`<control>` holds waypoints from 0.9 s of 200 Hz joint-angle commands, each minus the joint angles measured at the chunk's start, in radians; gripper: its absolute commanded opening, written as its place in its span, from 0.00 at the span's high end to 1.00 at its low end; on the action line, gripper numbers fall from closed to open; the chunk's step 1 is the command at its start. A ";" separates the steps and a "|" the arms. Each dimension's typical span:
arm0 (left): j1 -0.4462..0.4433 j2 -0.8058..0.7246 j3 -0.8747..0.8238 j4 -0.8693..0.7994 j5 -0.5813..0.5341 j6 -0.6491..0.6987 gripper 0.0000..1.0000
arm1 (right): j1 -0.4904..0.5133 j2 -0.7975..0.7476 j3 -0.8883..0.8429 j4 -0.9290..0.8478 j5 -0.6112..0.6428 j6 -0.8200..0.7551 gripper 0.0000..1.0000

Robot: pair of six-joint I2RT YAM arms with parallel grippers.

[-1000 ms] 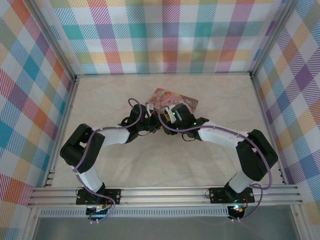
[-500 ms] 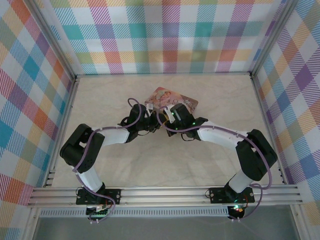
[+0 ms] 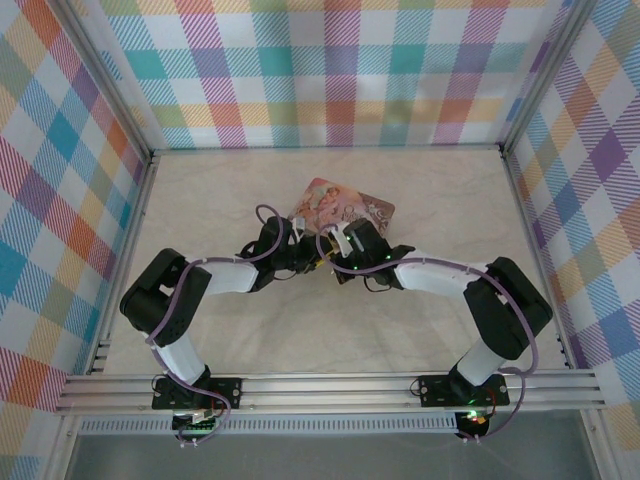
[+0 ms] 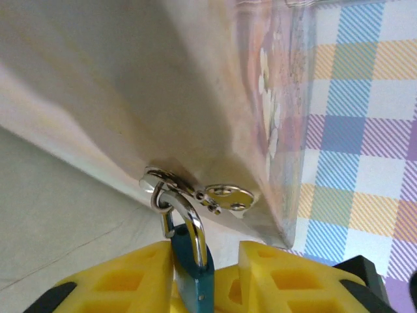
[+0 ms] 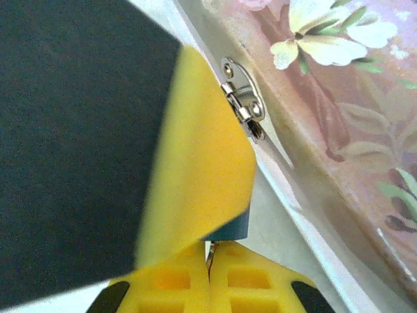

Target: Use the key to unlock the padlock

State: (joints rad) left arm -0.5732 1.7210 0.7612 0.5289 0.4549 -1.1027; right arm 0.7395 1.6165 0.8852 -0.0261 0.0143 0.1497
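Closest in, the right gripper [image 5: 210, 277] is pressing its yellow pads fully together on a thin sliver of metal, which I am taking to be the key [image 5: 210, 252]. Its tip is pointing up at the underside of the teal padlock [image 5: 233, 228]. Just beyond, the left gripper [image 4: 207, 257] is bracketing the padlock body with its jaws a little apart; whether they are truly pinching it or merely flanking it I cannot tell. The silvery shackle [image 4: 190, 215] is running up through the loop of the hasp [image 4: 225, 194] on the pink floral tin [image 3: 345, 205], so the lock is hanging at the tin's near wall and, by the look of it, not yet open. To do this step well, the left arm should be holding the body steady and square. The right should be lining the key's blade up with the keyway, easing in straight, then twisting without dragging the tin across the table [image 3: 450, 190].
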 commanded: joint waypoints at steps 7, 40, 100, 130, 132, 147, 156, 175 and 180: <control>0.001 -0.001 -0.026 0.076 -0.006 0.021 0.61 | 0.004 0.026 -0.034 0.043 -0.037 0.026 1.00; 0.010 -0.025 -0.059 0.054 -0.038 0.038 0.56 | 0.006 0.033 -0.054 0.046 -0.042 0.025 1.00; 0.072 -0.151 -0.081 -0.066 -0.094 0.110 0.55 | 0.007 0.029 -0.066 0.029 -0.038 -0.003 1.00; 0.106 -0.211 -0.052 -0.159 -0.131 0.169 0.55 | 0.008 0.024 -0.066 0.019 -0.034 -0.013 1.00; 0.108 -0.214 -0.048 -0.166 -0.134 0.173 0.54 | 0.008 0.023 -0.066 0.019 -0.034 -0.013 1.00; 0.119 -0.238 -0.026 -0.225 -0.160 0.211 0.53 | 0.008 0.018 -0.066 0.010 -0.035 -0.022 1.00; 0.124 -0.250 -0.014 -0.252 -0.178 0.231 0.51 | 0.007 0.011 -0.068 0.005 -0.030 -0.028 1.00; 0.139 -0.268 0.008 -0.295 -0.214 0.267 0.45 | 0.008 -0.002 -0.074 -0.003 -0.029 -0.038 1.00; 0.143 -0.271 0.016 -0.305 -0.222 0.278 0.44 | 0.008 -0.006 -0.076 -0.004 -0.035 -0.041 1.00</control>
State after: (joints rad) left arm -0.4561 1.4883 0.7273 0.3172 0.2962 -0.9096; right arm 0.7414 1.6428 0.8299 0.0029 -0.0120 0.1390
